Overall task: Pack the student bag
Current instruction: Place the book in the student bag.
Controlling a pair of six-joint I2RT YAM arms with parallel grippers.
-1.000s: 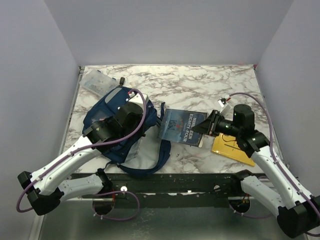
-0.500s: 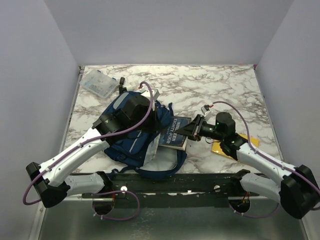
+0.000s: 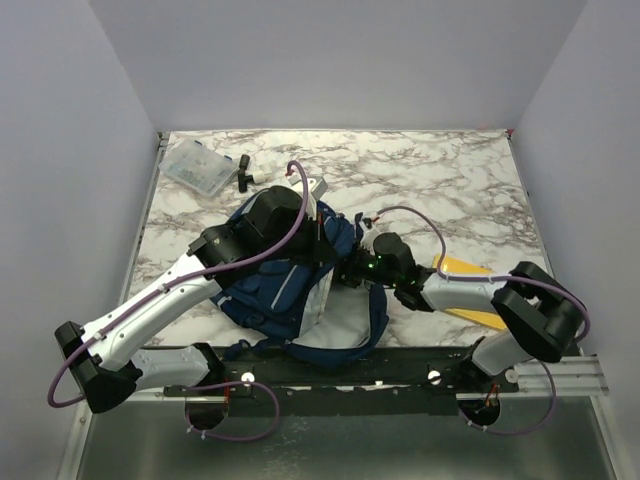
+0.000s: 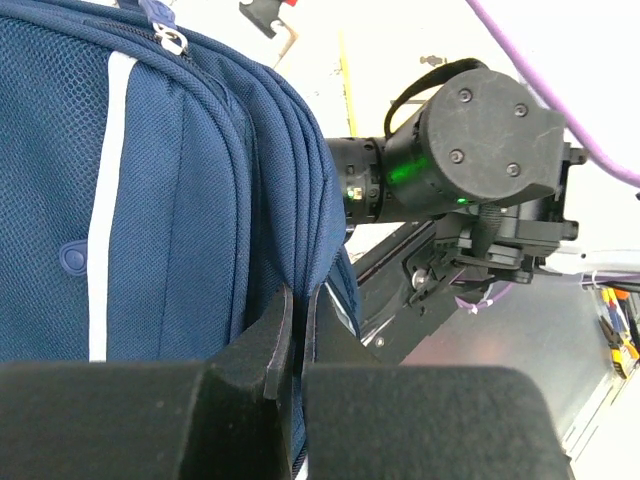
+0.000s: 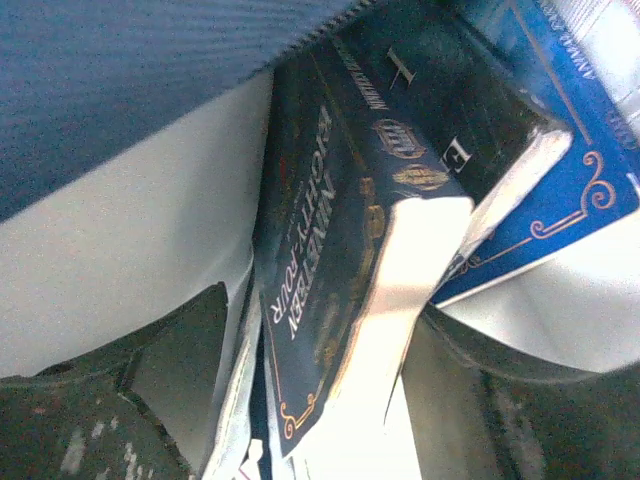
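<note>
Student bag [image 3: 270, 285] lies on the counter [image 3: 420, 180], left of centre, mouth facing right. Left tool [image 4: 297, 320] is pinched tight on the fabric edge of the bag's opening. Right tool [image 5: 330, 350] is inside the bag mouth, fingers spread, dark book [image 5: 340, 230] between them with gaps on both sides, not gripped. A blue-covered book [image 5: 580, 190] lies just behind it. A yellow flat item [image 3: 470, 300] lies under the right arm. Clear box [image 3: 198, 167] sits at the far left corner.
</note>
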